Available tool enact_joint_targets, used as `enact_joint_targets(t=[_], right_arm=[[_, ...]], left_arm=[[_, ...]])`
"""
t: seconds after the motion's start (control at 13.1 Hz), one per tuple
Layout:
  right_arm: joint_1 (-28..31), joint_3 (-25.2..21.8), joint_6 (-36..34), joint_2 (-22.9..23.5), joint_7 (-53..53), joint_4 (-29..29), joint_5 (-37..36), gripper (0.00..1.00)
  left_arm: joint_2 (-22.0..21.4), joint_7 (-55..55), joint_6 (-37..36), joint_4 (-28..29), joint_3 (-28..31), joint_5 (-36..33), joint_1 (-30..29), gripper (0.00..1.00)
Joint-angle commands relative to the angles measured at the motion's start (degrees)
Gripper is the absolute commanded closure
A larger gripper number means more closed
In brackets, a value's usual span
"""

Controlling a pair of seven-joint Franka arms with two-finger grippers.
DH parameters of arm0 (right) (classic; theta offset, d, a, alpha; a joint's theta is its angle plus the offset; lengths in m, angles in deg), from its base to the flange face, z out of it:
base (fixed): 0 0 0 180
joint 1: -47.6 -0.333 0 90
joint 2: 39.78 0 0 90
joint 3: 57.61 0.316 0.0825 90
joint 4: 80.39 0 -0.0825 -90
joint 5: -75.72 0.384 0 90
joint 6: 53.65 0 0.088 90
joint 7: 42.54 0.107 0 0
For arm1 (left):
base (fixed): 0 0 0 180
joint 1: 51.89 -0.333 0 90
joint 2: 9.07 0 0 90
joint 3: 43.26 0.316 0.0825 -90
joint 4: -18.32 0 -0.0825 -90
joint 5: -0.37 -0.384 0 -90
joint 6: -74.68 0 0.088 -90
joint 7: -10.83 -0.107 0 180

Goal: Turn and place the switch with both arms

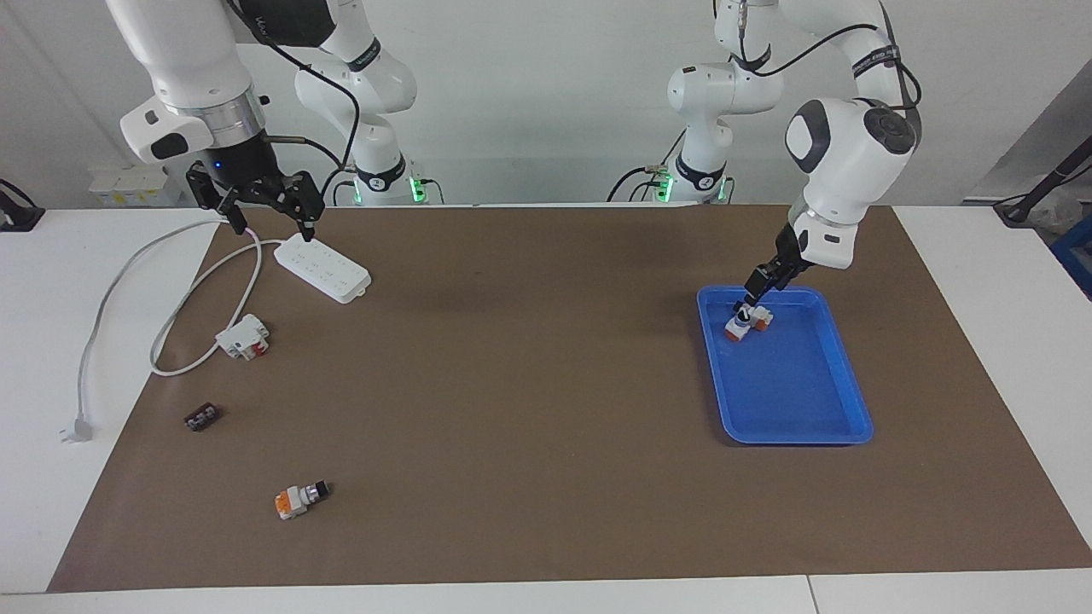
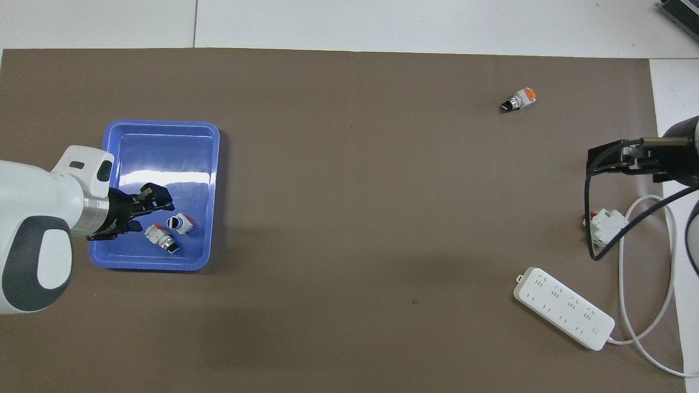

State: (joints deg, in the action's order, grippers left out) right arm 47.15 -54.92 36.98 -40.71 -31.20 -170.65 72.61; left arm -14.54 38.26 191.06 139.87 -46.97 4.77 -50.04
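Your left pincer [image 1: 756, 296] [image 2: 148, 212] hangs spread open well above the blue tray [image 1: 819, 426] [image 2: 164, 134], gripping nothing, over two switches. An orange-ended switch [image 2: 161, 239] lies in the tray's corner nearest the robots, beside another orange-ended one [image 1: 762, 317] [image 2: 180, 222]. Your right pincer [image 1: 269, 205] [image 2: 614, 161] waits open over the power strip [image 1: 322, 268] [image 2: 562, 307] on the counter [image 1: 529, 358] [image 2: 360, 180].

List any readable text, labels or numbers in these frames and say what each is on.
None can be read.
Band on the left arm: dark lettering, too small to read.
Band on the right arm: likewise unreadable.
Power strip: only socket holes, no legible marking.
Switches in the blue tray: no legible label.
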Motion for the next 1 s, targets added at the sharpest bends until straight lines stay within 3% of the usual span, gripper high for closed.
enact_joint_targets(t=[0.0, 0.38, 0.69, 0.77, 0.92], right_arm=[[0.54, 0.12, -0.19, -0.38, 1.31, -0.62, -1.02, 0.00], [-0.08, 0.21, 0.43, -0.38, 0.52, -0.80, -0.49, 0.00], [0.01, 0.21, 0.43, -0.38, 0.52, -0.71, -0.32, 0.00], [0.19, 0.21, 0.43, -0.38, 0.52, -0.71, -0.32, 0.00], [0.45, 0.21, 0.43, -0.38, 0.61, -0.71, -0.23, 0.00]], left_arm=[[1.51, -3.25, -7.90, -7.28, -0.33, -4.67, 0.34, 0.22], [-0.15, -16.60, -21.86, -16.68, -0.50, -4.94, 0.26, 0.22], [0.72, -18.65, -31.36, -27.40, -0.50, -4.76, 0.34, 0.22], [0.98, -18.65, -32.78, -29.08, -0.59, -4.67, 0.43, 0.20], [1.60, -19.08, -32.53, -29.36, -0.59, -4.59, 1.13, 0.03]])
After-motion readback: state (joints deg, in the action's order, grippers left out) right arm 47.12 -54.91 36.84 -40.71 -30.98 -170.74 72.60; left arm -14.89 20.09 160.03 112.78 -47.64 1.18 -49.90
